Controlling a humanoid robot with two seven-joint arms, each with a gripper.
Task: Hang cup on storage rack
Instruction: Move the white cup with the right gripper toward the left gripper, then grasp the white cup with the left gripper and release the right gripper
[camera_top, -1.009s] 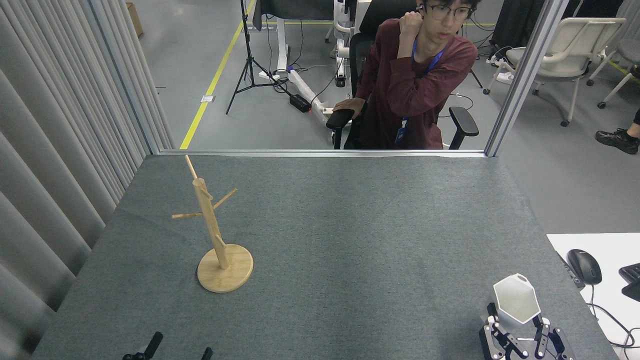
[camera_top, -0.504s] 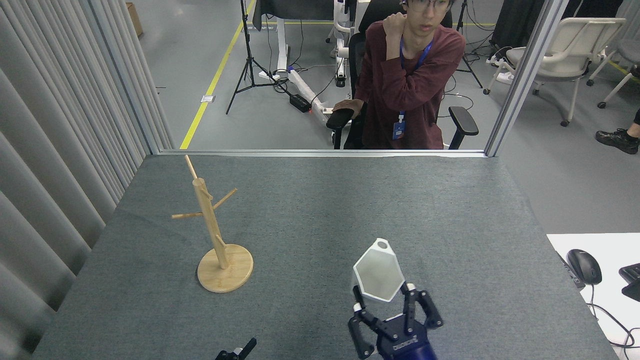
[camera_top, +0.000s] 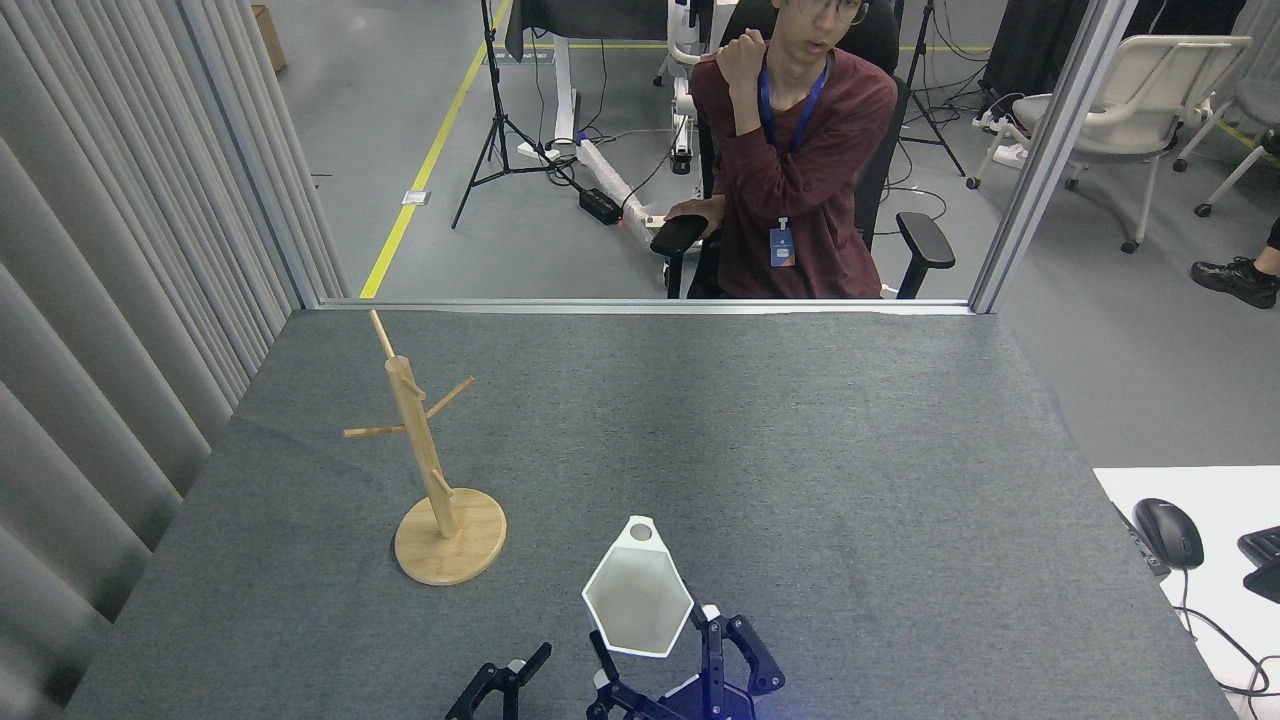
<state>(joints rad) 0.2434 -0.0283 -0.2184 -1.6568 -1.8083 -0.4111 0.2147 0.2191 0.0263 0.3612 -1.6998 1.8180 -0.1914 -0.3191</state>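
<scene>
The white faceted cup with a hexagonal rim (camera_top: 638, 601) is pinched between the fingers of the right end effector (camera_top: 655, 655), its small round loop pointing away. The left end effector (camera_top: 500, 685), just left, is spread and empty. The bamboo-coloured wooden mug tree (camera_top: 432, 478) stands further left on the grey counter (camera_top: 800, 450).

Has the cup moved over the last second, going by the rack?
Yes. The cup, held in the right tool, has travelled left across the table toward the storage rack, which stayed put.
</scene>
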